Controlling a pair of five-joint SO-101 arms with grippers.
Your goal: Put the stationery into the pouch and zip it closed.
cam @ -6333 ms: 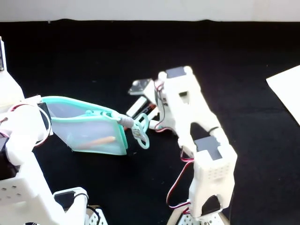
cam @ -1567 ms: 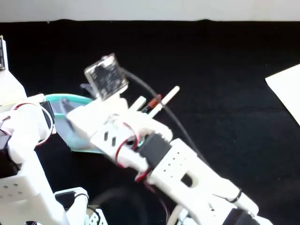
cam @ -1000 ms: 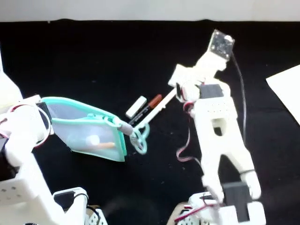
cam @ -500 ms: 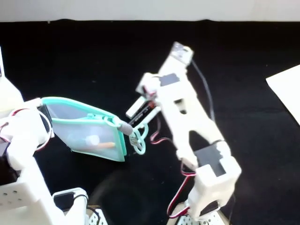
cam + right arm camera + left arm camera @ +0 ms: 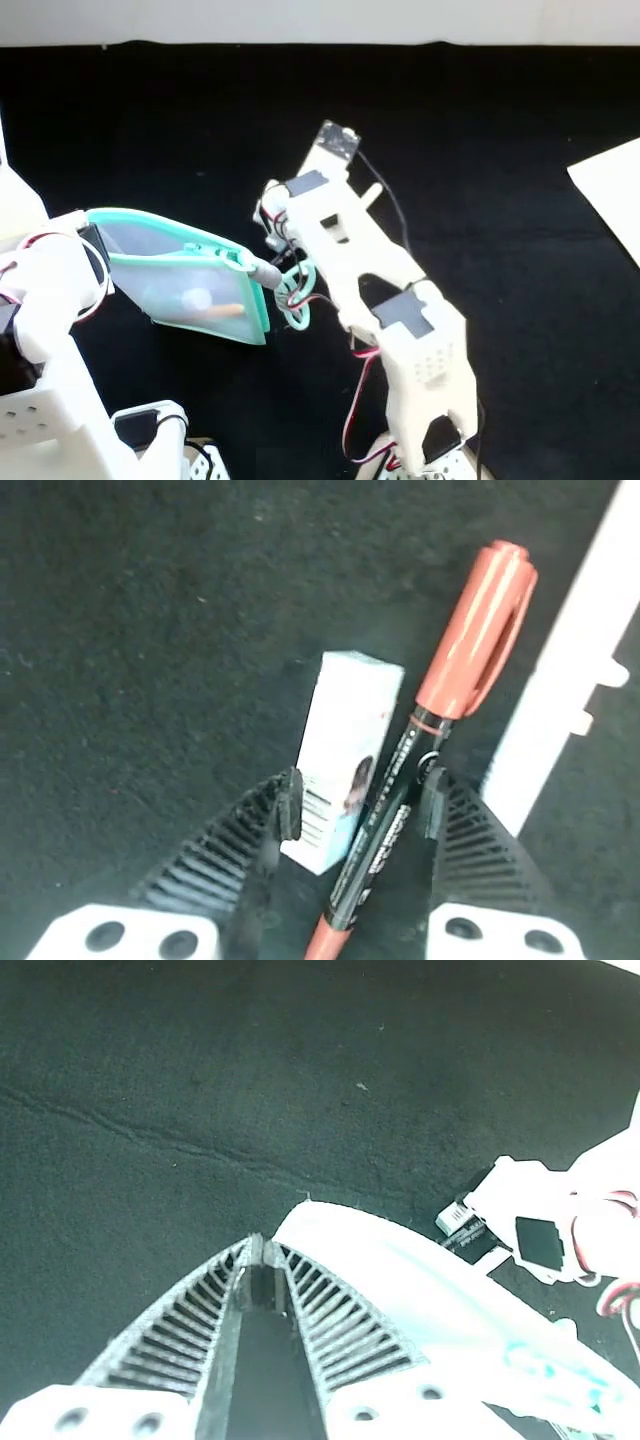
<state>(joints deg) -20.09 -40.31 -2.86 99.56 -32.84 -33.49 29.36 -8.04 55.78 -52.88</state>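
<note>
I count one teal pouch (image 5: 185,280), with one orange stick (image 5: 225,310) and one white round piece (image 5: 197,298) inside. On the desk (image 5: 500,120): one red-capped marker (image 5: 440,730), one boxed eraser (image 5: 340,770), one white pen (image 5: 560,670), and one paper sheet (image 5: 612,190) at the frame's right edge.

The left gripper (image 5: 262,1252), fingers together, pinches the pale pouch (image 5: 420,1295) over the black desk (image 5: 200,1060), the other arm (image 5: 545,1225) close beyond.

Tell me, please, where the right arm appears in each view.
High view: the right arm stretches from the lower edge to the centre, its tip beside the zip end of the pouch.
Left wrist view: the right arm lies just beyond the pouch.
Right wrist view: its gripper is open over the pen and eraser.
Shared landmark: the black table.
</note>
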